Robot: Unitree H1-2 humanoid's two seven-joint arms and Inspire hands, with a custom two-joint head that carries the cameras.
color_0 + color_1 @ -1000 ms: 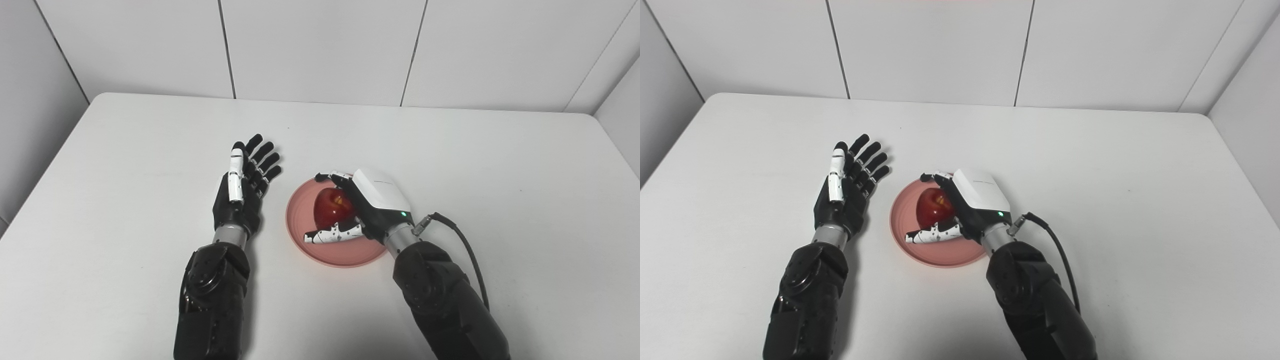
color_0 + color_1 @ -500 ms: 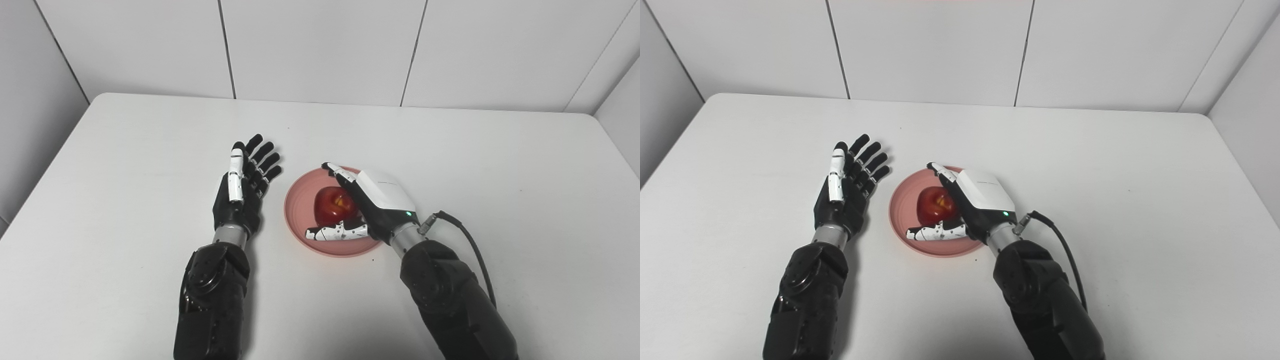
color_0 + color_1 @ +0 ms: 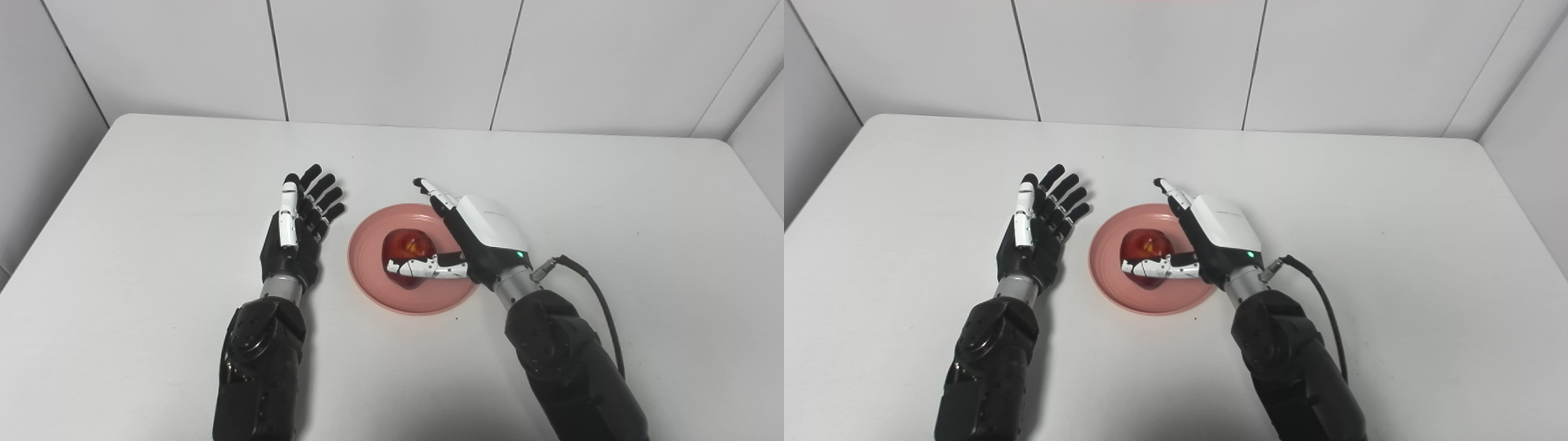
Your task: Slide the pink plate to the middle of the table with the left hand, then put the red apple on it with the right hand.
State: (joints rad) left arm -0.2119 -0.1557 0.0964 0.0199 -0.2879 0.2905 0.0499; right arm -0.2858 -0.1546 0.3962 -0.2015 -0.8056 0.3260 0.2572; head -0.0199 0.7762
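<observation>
Pink and round, one shallow plate lies near the middle of the white table, and one red apple sits on it, a little left of the plate's centre. Two black robot arms come in from the near edge, each ending in one hand.

On the plate's right side, the right hand, black with a white back shell, hangs with its fingers stretched straight toward the far left and spread away from the thumb. It grips nothing. The white-and-black thumb reaches left across the near side of the apple; whether it touches the fruit cannot be told. One black cable loops out from the right wrist.

Just left of the plate, not touching it, the left hand has its fingers extended and slightly fanned toward the far side, holding nothing.

Both eye views show the same count of things. The right eye view shows more bare table to the right of the cable, and the left eye view more of the left wall.
</observation>
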